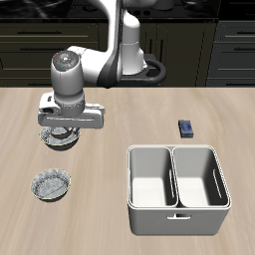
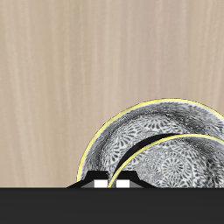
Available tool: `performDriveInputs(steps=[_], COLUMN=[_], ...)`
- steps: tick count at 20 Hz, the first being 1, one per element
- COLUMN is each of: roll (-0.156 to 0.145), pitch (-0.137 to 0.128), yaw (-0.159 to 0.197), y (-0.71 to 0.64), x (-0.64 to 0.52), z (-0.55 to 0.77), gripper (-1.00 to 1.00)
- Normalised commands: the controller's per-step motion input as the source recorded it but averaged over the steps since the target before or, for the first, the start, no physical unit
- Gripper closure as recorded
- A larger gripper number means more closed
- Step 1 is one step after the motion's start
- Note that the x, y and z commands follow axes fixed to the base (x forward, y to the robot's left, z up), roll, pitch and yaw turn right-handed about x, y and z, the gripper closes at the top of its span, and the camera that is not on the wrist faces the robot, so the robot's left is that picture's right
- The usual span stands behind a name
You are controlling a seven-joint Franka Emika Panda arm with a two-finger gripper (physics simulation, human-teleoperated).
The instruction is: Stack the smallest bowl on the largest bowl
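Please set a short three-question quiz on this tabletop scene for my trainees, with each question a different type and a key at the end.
1. True or false: a bowl lies inside the grey bin.
2. Multiple choice: the pincer is above which thing? A) the grey bin; B) the largest bowl; C) the small dark block.
3. Short answer: how many compartments does the grey bin have?

Key: 1 false, since both compartments are bare; 2 B; 3 two.
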Motion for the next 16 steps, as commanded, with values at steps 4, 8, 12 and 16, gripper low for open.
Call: performDriveInputs(steps=[4,8,12,16], roll=[-0.021,0.011,0.054,0.054], pitch=[0.076,0.061,-0.01,-0.045], yaw=[-0.001,0.007,0.027,0.003], y=[0.01,0.17,0.24,0.28], x=[-0.07,-0.16,-0.13,-0.2], z=[-0.28,-0.05,0.21,0.49], gripper=[1.0,-1.0,-1.0,-1.0])
